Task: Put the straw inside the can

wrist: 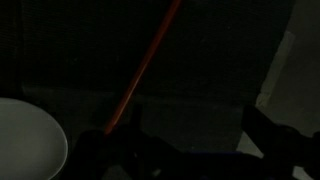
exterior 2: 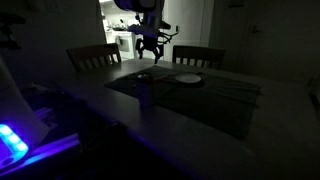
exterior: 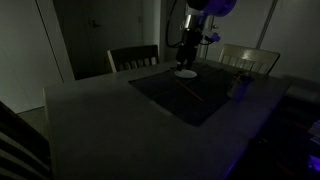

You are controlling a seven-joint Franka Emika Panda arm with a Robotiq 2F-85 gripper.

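Observation:
The straw [wrist: 142,62] is a thin reddish-orange stick lying flat on the dark placemat; in the wrist view it runs diagonally from the top centre down to my left finger. It also shows in an exterior view [exterior: 190,92], just in front of the white plate [exterior: 186,73]. The can [exterior 2: 145,90] stands upright near the placemat's near edge, apart from the straw, and shows dimly in the other view [exterior: 238,84]. My gripper [wrist: 190,150] hovers open and empty above the plate and straw, as both exterior views show [exterior: 186,55] [exterior 2: 150,50].
The room is very dark. The white plate [exterior 2: 188,78] [wrist: 25,140] lies on the dark placemat [exterior: 170,100]. Wooden chairs [exterior: 133,58] [exterior 2: 95,55] stand at the table's far side. A blue-lit device [exterior 2: 20,140] sits at the table's near corner.

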